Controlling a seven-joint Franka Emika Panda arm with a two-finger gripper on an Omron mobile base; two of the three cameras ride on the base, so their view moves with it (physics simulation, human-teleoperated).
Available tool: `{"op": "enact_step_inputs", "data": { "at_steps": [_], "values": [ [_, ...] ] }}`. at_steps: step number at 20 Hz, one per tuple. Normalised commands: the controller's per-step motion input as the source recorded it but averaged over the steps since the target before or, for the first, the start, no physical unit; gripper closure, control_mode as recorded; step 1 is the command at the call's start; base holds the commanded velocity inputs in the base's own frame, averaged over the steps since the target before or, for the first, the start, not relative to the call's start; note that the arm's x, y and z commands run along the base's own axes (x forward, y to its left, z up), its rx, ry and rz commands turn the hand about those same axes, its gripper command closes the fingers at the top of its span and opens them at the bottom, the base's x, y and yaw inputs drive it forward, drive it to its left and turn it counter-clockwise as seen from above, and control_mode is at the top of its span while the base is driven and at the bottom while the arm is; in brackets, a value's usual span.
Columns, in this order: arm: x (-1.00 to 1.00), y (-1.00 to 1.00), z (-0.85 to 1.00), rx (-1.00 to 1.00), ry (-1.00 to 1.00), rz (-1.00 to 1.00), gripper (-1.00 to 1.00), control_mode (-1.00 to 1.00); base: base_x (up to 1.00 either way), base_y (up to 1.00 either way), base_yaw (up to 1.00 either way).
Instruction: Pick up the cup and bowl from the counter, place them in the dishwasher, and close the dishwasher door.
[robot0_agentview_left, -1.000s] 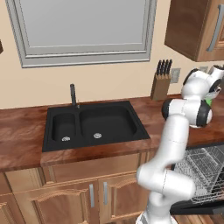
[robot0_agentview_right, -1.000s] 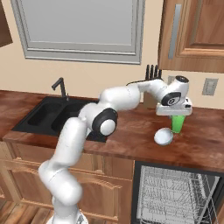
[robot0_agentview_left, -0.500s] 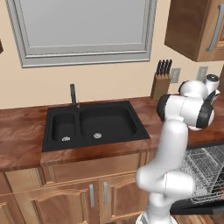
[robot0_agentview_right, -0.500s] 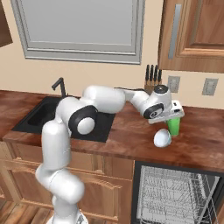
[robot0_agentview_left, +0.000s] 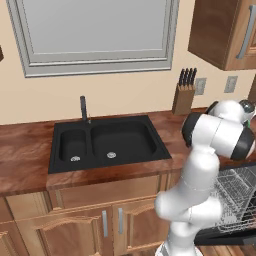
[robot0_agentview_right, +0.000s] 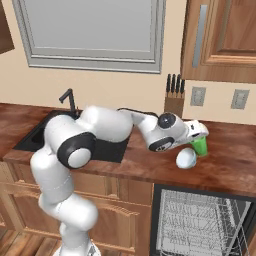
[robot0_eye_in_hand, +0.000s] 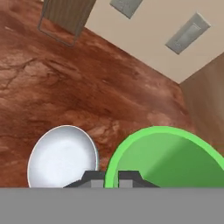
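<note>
The gripper (robot0_eye_in_hand: 111, 177) pinches the rim of the green cup (robot0_agentview_right: 200, 145); the white bowl (robot0_agentview_right: 186, 158) sits just beside it near the worktop's (robot0_agentview_right: 227, 160) front edge.

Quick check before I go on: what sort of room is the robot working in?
A home kitchen, rendered: a black double sink set in a reddish-brown counter, a knife block by the wall, and an open dishwasher under the worktop.

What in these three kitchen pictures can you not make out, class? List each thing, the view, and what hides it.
- Cup: right base view, its top rim sits behind the gripper.
- Cup's lower part: hand view, cut off at the bottom.
- Dishwasher: left base view, partly behind the arm, cut by the right edge.
- Bowl: hand view, bottom cut off.
</note>
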Motion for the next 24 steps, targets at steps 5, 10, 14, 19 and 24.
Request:
{"op": "enact_step_inputs", "data": {
  "at_steps": [5, 10, 14, 19, 24],
  "values": [
    [-0.63, -0.16, 0.39, -0.15, -0.23, 0.00, 1.00, -1.00, 0.00, 0.00, 0.00],
    [-0.70, -0.13, 0.22, -0.01, -0.21, 0.00, 1.00, -1.00, 0.00, 0.00, 0.00],
    [-0.82, -0.09, 0.06, 0.12, -0.16, 0.00, 1.00, -1.00, 0.00, 0.00, 0.00],
    [-0.77, -0.10, 0.19, 0.26, -0.13, 0.00, 1.00, -1.00, 0.00, 0.00, 0.00],
    [-0.62, -0.09, 0.64, 0.36, -0.13, 0.00, 1.00, -1.00, 0.00, 0.00, 0.00]
  ]
}}
